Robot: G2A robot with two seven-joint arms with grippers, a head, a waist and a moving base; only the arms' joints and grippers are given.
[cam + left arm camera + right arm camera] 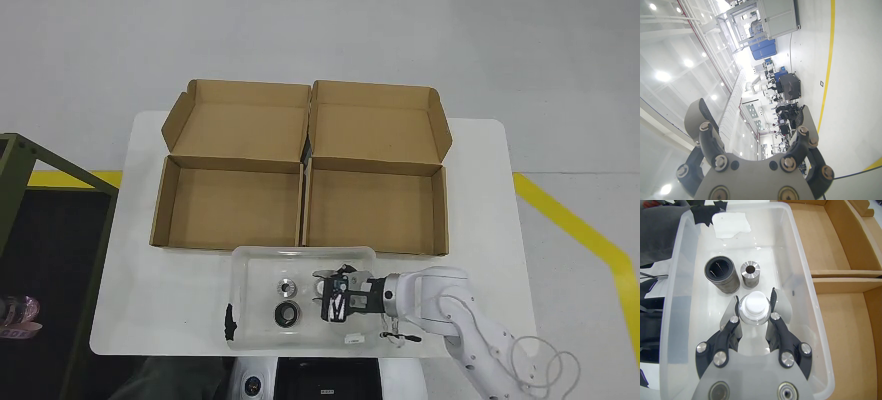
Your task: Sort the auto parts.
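White-capped part (pixel 754 307) | clamped in right tool (pixel 754 296) (base hidden) | left tool (pixel 752 105) spread, empty

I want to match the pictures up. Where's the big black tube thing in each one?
Top view: the big black cylinder stands in the clear bin, on the robot's side of the small metal cylinder.
Left wrist view: not in it.
Right wrist view: upright in the bin, beside the small metal cylinder.
Shared landmark: the clear bin's rim.
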